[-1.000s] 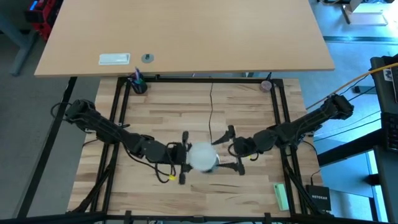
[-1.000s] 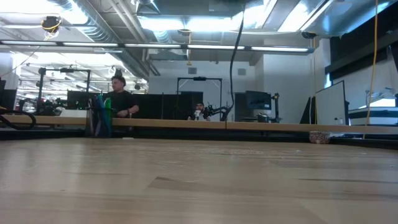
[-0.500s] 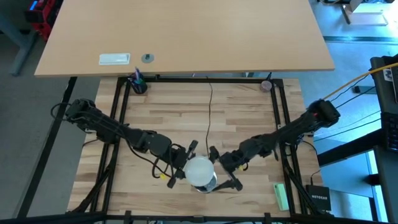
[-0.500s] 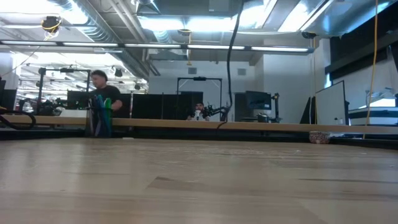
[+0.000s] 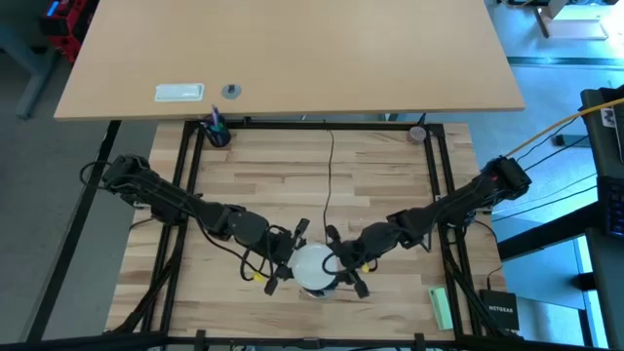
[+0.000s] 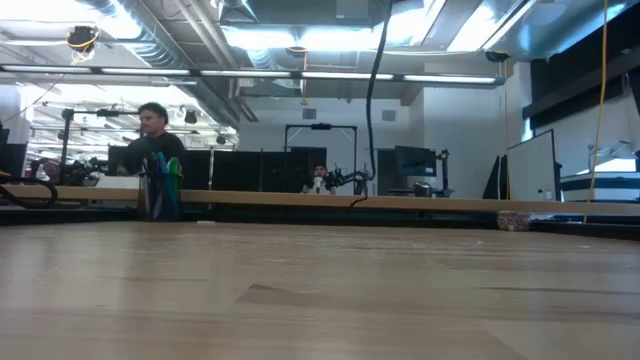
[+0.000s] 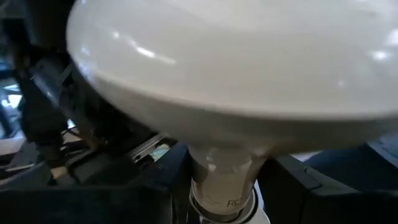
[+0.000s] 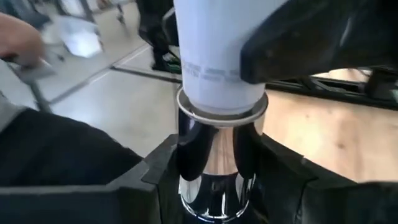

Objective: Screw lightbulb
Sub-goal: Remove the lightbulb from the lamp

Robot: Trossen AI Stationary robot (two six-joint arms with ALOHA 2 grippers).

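The lightbulb [image 5: 314,265] is held dome up above the table's near middle; the dome [image 7: 236,56] fills the left wrist view. Below its white neck [image 8: 217,68] sits the silver socket [image 8: 214,168], whose thin black cord [image 5: 329,175] runs to the table's far edge. My left gripper [image 5: 296,261] comes from the left and is shut on the bulb. My right gripper [image 5: 337,265] comes from the right and is shut on the socket. In the low view only the cord [image 6: 371,100] shows; bulb and grippers are above that picture. My left gripper pinches the bulb's narrow white neck [image 7: 225,177], just under the dome, between its two fingers [image 7: 155,186]. The fingers come in level from the table's left. The bulb stands upright, clear of the table. My right gripper pinches the socket's shiny round wall [image 8: 214,180], just below the bulb's neck, between its two fingers [image 8: 280,168]. The fingers come from the table's right, slanting slightly down. The socket hangs clear of the table, in line under the bulb.
A green object [image 5: 441,307] lies near the right front corner. A cup of pens [image 5: 216,132] and a small round thing [image 5: 417,134] stand at the far corners. On the table beyond lies a white box [image 5: 179,93]. A person [image 6: 150,140] walks far behind.
My left gripper has swung about, carrying the bulb a little toward the table's near edge. My right gripper has moved left and toward the near edge, sinking slightly, to the socket under the bulb, and has shut on it.
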